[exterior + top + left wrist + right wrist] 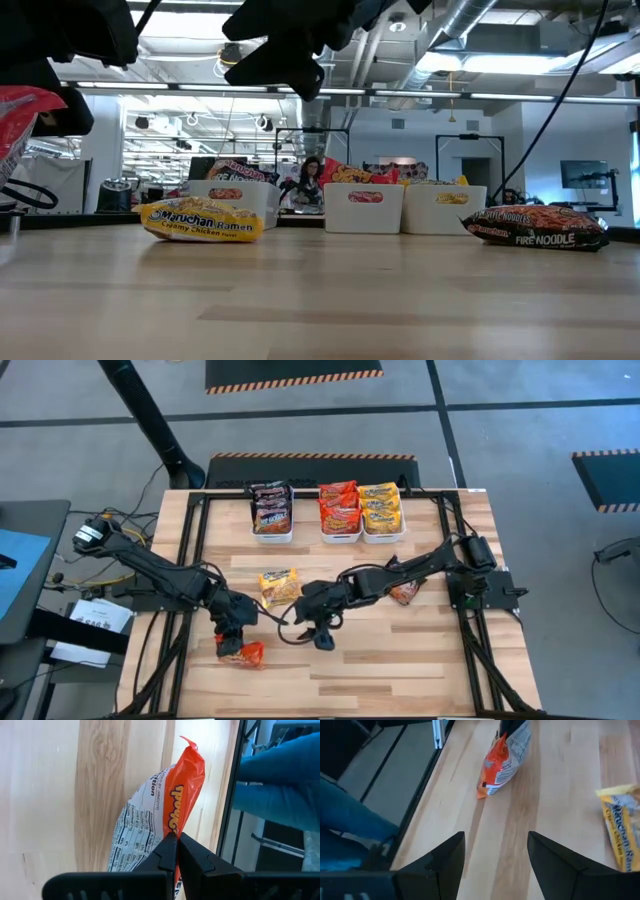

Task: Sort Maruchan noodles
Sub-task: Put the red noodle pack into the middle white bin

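Packet (pixel 245 653), orange, sits pinched in your left claw (pixel 232 643) from above, near the table's (pixel 400 660) front left; your right claw (pixel 322 636) hangs spread beside it, a yellow packet (pixel 279 586) just behind. Low down, the yellow packet (pixel 202 220) lies flat, a dark packet (pixel 537 226) well right. At your left wrist, fingers (pixel 167 852) press together on the orange packet (pixel 165 825). Your right wrist shows wide fingers (pixel 447 857), the orange packet (pixel 502 762) ahead.

Wooden table (pixel 400 660), three bins (pixel 341 536), noodle packets (pixel 279 586)
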Robot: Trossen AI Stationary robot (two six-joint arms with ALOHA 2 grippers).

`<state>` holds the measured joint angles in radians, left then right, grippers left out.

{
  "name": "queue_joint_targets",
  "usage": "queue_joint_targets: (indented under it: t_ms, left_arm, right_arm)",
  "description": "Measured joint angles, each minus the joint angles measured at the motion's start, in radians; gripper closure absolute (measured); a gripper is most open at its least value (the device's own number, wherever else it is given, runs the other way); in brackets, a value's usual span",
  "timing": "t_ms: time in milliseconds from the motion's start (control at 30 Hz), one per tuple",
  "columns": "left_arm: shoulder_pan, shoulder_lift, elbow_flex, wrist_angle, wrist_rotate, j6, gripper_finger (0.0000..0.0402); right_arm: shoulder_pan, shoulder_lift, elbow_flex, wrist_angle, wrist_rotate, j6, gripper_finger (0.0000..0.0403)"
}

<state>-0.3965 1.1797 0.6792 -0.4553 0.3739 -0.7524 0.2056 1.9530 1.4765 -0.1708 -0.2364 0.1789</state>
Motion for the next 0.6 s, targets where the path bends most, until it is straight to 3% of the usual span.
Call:
queue_joint_targets:
  t_ms: [333,600]
  left_arm:
    - [-0.007,0.000,0.000,-0.002,0.005,0.033,0.0390]
    - [-0.025,0.000,-0.016,-0.002,-0.012,0.075,0.0316]
  right_arm:
    - [0.002,0.000,0.000,-0.001,0.065,0.211,0.0163]
    - [0.004,0.000,0.000,-0.001,0.137,0.291,0.0163]
